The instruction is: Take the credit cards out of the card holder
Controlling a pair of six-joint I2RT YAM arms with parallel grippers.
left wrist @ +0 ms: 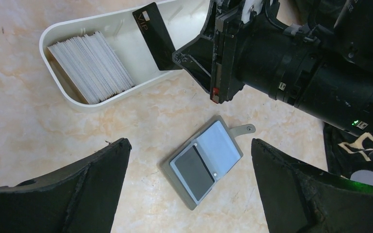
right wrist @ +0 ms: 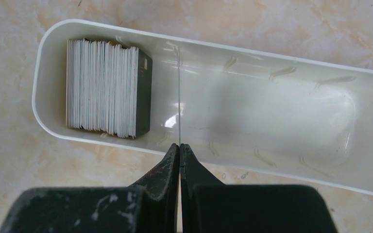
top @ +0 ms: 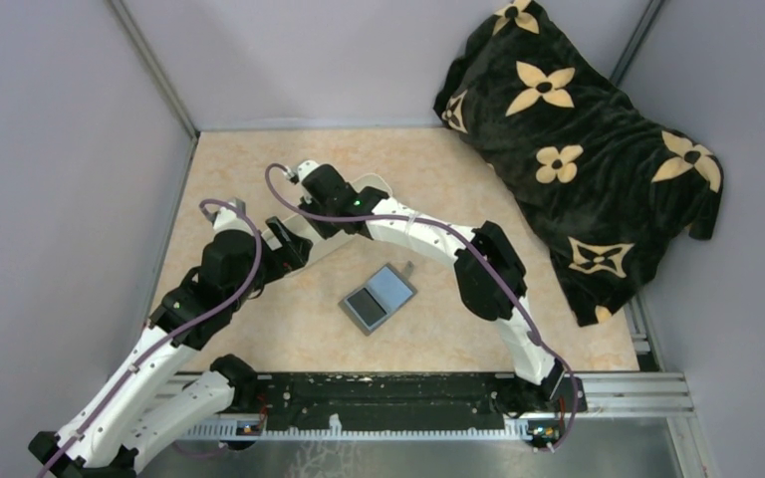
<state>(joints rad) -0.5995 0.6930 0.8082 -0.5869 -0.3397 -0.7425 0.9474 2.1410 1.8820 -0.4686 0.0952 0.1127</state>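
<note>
Right hand [right wrist: 179,147] pinches black card [left wrist: 154,36] — over tray [right wrist: 281,107].

Table [top: 259,329]: beige marbled top. White oblong tray [right wrist: 272,107] lies flat directly under the right claw [right wrist: 179,146]. Grey card holder [left wrist: 201,165] lies open to the right of the left claw [left wrist: 189,141], just beside the tray, not touching. Black flower-patterned blanket [top: 578,149] is heaped well apart from both claws.
</note>
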